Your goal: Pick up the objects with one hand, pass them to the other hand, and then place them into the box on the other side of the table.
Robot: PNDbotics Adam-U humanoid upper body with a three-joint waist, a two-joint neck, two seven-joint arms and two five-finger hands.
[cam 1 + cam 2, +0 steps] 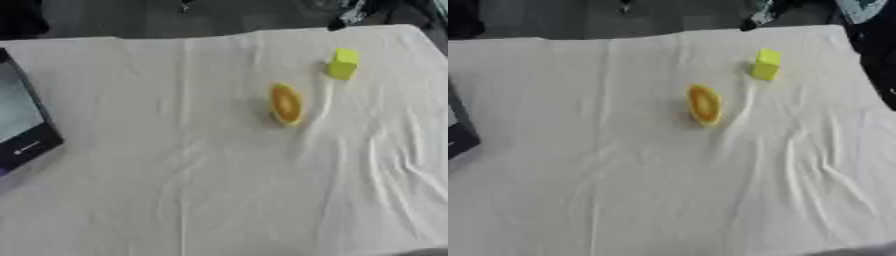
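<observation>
White cloth spread across the whole surface, creased and rumpled, most heavily toward the near right corner. Dark box at the cloth's left edge, cut off by the frame, pale inside with a black rim and tilted askew. Oval yellow object with an orange centre lying on the cloth right of its middle, long axis pointing away from the camera, well apart from the box. Small yellow-green block standing on the cloth beyond and to the right of the oval object, near it but not touching, close to the cloth's far right corner. Both objects resting free on the cloth, nothing touching either. Only one hand partly visible, at the top right in both eye views, so no telling whether fingers spread, closed, or clamped on anything. Dark, indistinct shapes beyond the cloth's far edge, too blurred to make out.
</observation>
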